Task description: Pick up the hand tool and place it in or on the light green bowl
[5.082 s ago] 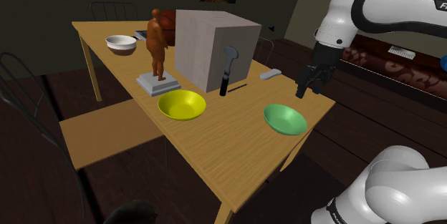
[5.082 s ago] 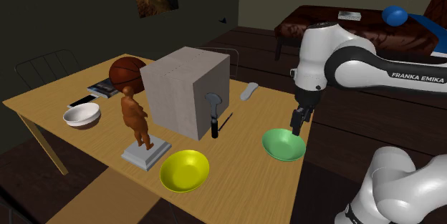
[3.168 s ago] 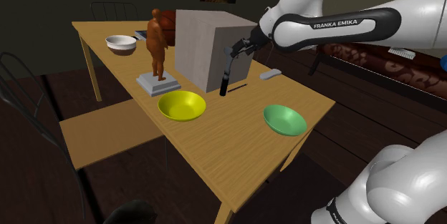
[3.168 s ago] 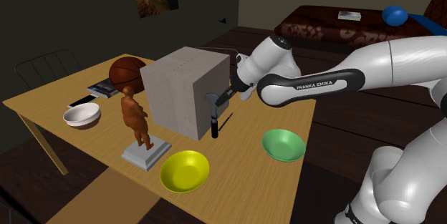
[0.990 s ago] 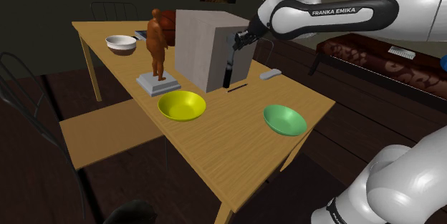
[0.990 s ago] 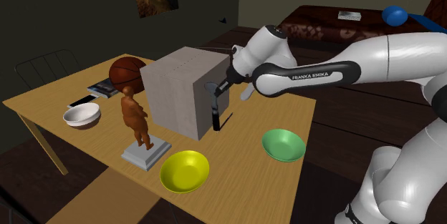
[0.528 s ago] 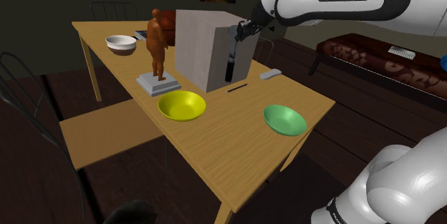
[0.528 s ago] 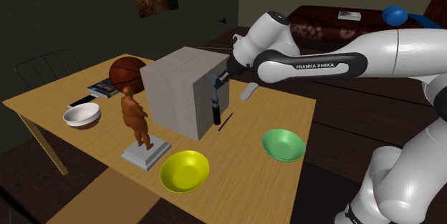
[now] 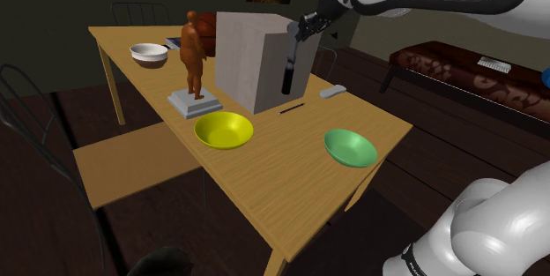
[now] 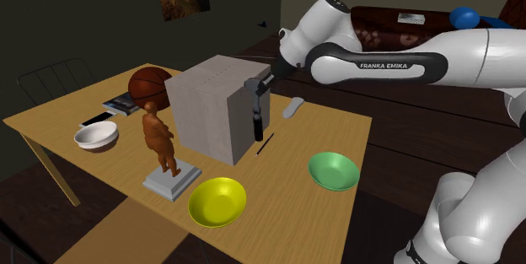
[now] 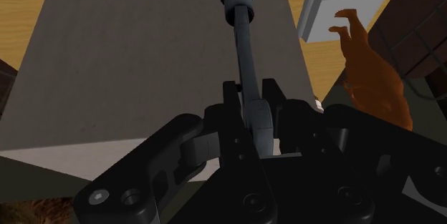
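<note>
Hand tool is hanging upright in the air, a dark, slim thing with a thicker grip at its low end, and the black gripper is clamping it by the head. In the wrist view the two fingers are pressing on the tool from both sides, with its shaft running straight out from the gripper toward the tabletop.

The tool is dangling just in front of the grey box, close to that box's near face, and its low end is floating clear of the wooden table. From the second exterior view it reads the same: the gripper is at the box's top corner and the tool is hanging down along it.

The light green bowl is sitting on the table near its edge, well apart from the tool, toward the shoulder view's lower right. A yellow bowl is lying in front of the box, and a thin dark stick is lying on the wood almost under the tool. A brown figurine is standing on a grey base beside the box, with a white bowl further back. A small grey bar is resting on the table past the box.
</note>
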Controlling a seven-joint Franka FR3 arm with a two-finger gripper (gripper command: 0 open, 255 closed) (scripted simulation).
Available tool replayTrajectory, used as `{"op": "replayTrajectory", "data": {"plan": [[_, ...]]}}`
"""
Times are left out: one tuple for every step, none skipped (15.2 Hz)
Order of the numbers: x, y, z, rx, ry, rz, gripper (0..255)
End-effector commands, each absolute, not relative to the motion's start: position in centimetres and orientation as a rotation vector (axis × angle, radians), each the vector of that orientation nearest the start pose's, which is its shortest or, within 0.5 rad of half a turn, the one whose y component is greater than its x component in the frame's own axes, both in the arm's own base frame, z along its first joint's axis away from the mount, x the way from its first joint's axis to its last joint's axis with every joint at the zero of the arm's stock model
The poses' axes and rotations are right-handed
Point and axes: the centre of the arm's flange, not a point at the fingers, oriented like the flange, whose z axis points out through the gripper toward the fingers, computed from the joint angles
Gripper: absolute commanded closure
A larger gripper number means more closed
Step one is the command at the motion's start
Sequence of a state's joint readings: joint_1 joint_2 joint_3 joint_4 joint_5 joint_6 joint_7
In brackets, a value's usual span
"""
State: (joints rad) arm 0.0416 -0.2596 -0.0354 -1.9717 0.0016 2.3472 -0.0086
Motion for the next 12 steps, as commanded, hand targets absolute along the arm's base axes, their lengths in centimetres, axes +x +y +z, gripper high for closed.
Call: {"op": "replayTrajectory", "data": {"plan": [[50.3,-0.4,66.1,-2.975,-0.018,-0.978,255],[49.0,-0.7,66.4,-2.975,-0.018,-0.978,255],[47.8,-1.0,66.8,-2.975,-0.018,-0.978,255],[46.6,-1.3,67.1,-2.975,-0.018,-0.978,255],[45.3,-1.7,67.5,-2.975,-0.018,-0.978,255],[44.1,-2.0,67.8,-2.975,-0.018,-0.978,255],[42.9,-2.3,68.2,-2.975,-0.018,-0.978,255],[41.6,-2.6,68.5,-2.975,-0.018,-0.978,255],[40.4,-3.0,68.9,-2.975,-0.018,-0.978,255],[39.2,-3.3,69.2,-2.975,-0.018,-0.978,255],[38.0,-3.6,69.6,-2.975,-0.018,-0.978,255],[36.7,-3.9,69.9,-2.975,-0.018,-0.978,255]]}}
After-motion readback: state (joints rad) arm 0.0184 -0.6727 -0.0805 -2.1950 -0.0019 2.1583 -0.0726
